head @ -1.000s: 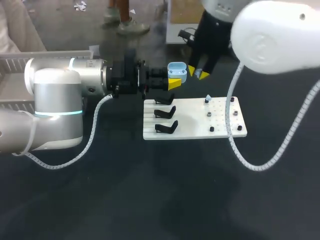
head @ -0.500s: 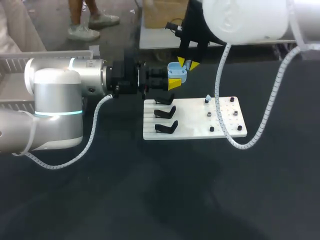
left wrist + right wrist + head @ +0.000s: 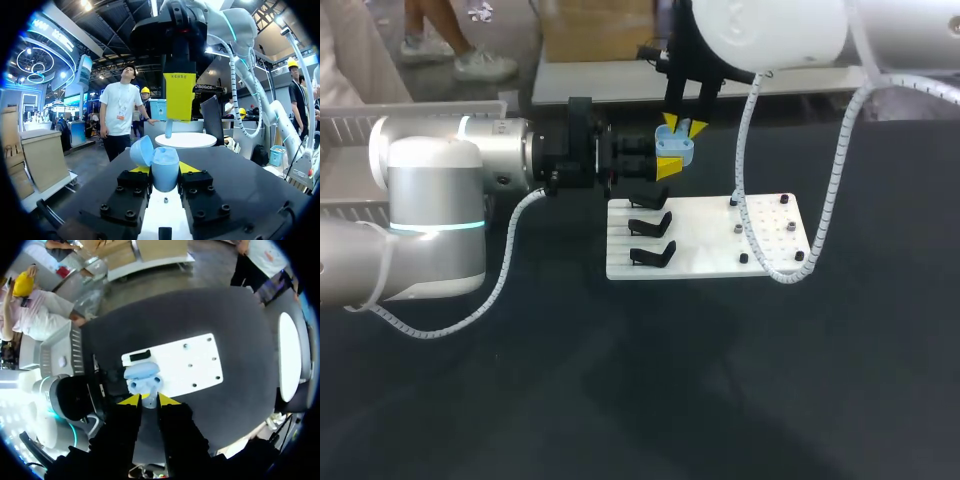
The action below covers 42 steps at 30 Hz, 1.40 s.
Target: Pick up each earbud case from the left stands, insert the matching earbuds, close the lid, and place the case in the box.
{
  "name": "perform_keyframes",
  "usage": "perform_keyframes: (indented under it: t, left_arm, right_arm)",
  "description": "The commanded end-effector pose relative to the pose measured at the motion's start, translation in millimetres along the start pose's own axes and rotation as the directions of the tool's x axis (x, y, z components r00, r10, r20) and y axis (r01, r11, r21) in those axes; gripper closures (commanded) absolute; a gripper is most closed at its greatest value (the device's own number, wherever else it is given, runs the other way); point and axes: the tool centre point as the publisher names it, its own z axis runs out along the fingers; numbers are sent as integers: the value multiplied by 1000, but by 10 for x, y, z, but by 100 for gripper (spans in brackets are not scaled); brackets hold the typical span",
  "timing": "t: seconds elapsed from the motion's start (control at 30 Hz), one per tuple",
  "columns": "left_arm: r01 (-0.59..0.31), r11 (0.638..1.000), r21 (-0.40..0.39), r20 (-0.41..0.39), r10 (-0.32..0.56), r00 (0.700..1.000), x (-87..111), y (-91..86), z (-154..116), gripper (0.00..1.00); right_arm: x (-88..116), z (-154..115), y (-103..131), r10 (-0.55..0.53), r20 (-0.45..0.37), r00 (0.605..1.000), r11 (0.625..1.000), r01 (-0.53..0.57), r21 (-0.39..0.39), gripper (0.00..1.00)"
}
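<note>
Left arm point(image 3: 430, 190) reaches in level over the table point(image 3: 620, 380). Left jaws clamp the light blue earbud case point(image 3: 674, 148) by its lower body and hold it in the air, above the left part of the white board point(image 3: 710, 250). Lid point(image 3: 142, 151) is hinged open and leans aside, wells facing up. The case looks presented as a steady socket for the other arm.

Right arm point(image 3: 770, 30) comes down from above. Right jaws are narrow, pinching a pale blue earbud point(image 3: 168, 128) with its stem hanging straight down. It sits just above the open case and is not seen touching it. A vertical hold suits a straight drop into a well.

Board: three black stands point(image 3: 650, 226) on its left side, all bare; small pegs point(image 3: 738, 230) on its right.

Judgement: the step in hand is earbud insertion. Lid not yet closed, case not yet boxed. The next move calls for a slow, well-aligned descent; a skewed stem could catch the rim.
</note>
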Motion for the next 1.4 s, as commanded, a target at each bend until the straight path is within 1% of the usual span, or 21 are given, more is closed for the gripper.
perform_keyframes:
  t: [0.03,0.53,1.4]
  left_arm:
    - [-5,1000,-6,6,5,1000,11,-15,-1,100]
    - [-5,1000,-6,6,5,1000,11,-15,-1,100]
    - [-5,1000,-6,6,5,1000,11,-15,-1,100]
  right_arm:
    - [17,32,-5,1,4,1000,1000,-1,3,100]
    - [-11,82,-13,4,28,1000,1000,-4,22,100]
    - [-24,128,-25,7,29,1000,1000,-7,25,100]
